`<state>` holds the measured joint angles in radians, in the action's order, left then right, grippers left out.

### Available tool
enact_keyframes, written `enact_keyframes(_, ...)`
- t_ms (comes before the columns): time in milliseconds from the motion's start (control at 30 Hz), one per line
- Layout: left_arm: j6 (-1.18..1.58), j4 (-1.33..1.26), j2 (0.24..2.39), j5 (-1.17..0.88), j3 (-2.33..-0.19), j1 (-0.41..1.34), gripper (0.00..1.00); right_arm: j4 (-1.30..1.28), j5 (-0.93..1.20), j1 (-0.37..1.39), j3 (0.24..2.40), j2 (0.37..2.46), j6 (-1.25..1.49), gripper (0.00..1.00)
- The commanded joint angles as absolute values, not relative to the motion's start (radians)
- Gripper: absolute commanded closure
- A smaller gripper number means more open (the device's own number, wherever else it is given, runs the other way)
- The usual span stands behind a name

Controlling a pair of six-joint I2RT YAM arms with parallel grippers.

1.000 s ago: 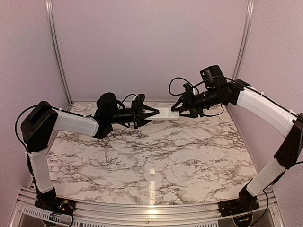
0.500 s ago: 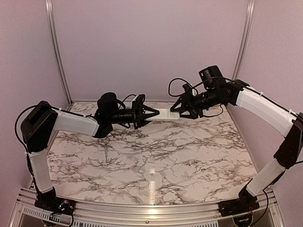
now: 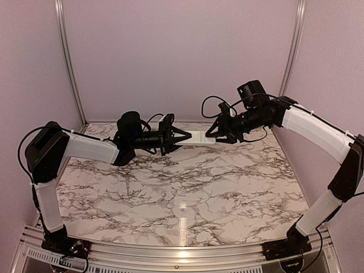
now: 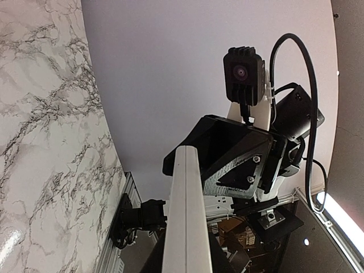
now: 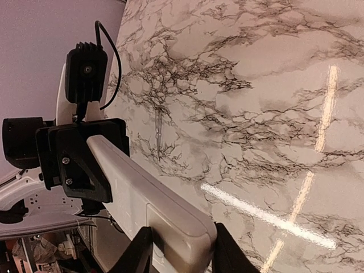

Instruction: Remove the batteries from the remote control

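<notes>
Remote held aloft between both grippers, over the far side of the table.

Above the marble table (image 3: 187,193), the remote control (image 3: 199,136) spans level between the left gripper (image 3: 185,136), clamped on its left end, and the right gripper (image 3: 211,133), pinching its right end. No batteries show; a seamed panel (image 5: 165,224), probably the cover, sits by the right end. The left should hold firm while the right works that panel off without twisting the bar.

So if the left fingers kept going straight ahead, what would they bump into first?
The left fingers grip one end of the remote control; the right fingers grip the other end. Going straight on, along the remote, they would probably meet the right fingers first.
</notes>
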<state>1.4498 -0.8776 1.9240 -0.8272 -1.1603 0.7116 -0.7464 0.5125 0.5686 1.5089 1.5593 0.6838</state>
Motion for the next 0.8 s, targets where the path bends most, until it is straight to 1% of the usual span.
enact_keyframes(0, 1.433, -0.884, 1.898, -0.811, -1.174, 0.727, 1.0, -0.742, 0.549, 0.605, 1.56, 1.586, 0.665, 0.68)
enact_keyframes(333, 1.432, -0.881, 1.89, -0.811, -1.167, 0.727, 1.0, -0.772, 0.524, 0.607, 1.568, 1.582, 0.648, 0.71)
enact_keyframes(433, 1.43, -0.881, 1.888, -0.812, -1.164, 0.727, 1.0, -0.778, 0.523, 0.607, 1.568, 1.575, 0.646, 0.73)
enact_keyframes(767, 1.431, -0.884, 1.885, -0.811, -1.157, 0.727, 1.0, -0.792, 0.511, 0.608, 1.561, 1.554, 0.64, 0.76)
